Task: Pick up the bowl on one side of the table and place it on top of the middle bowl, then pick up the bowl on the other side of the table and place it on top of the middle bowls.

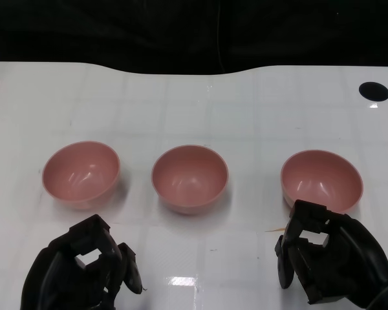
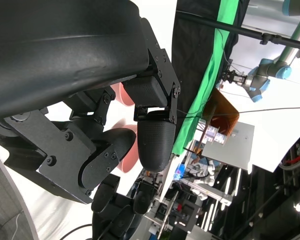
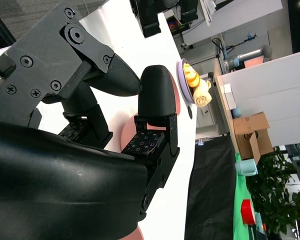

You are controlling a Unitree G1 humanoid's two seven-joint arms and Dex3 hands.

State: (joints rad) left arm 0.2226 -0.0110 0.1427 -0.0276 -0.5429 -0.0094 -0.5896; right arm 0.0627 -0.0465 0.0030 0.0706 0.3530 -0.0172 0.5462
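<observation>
You have three pink bowls in a row across the white table (image 1: 200,110), all upright and well apart: the left bowl (image 1: 81,173), the middle bowl (image 1: 189,178) and the right bowl (image 1: 321,181). None is stacked yet, so the task is at its start, and the spacing leaves you room to lift either outer bowl without knocking its neighbour. Your right hand (image 1: 330,261) sits at the near edge of the right bowl, its fingers (image 1: 310,223) rising just at the rim; from the head view you cannot tell whether they touch it, and nothing is held, with the fingers apart. That placement suggests this bowl is the likely first pick, since the hand is lined up to take the near wall of the rim. Your left hand (image 1: 84,274) waits nearer to you, short of the left bowl with bare table between; its fingers look loosely curled with gaps between them, and it holds nothing. The wrist views show mostly the hands' own black shells, with slivers of pink beyond, so they do not settle contact. Watch the thin rim: a shallow pinch may tip the bowl.
</observation>
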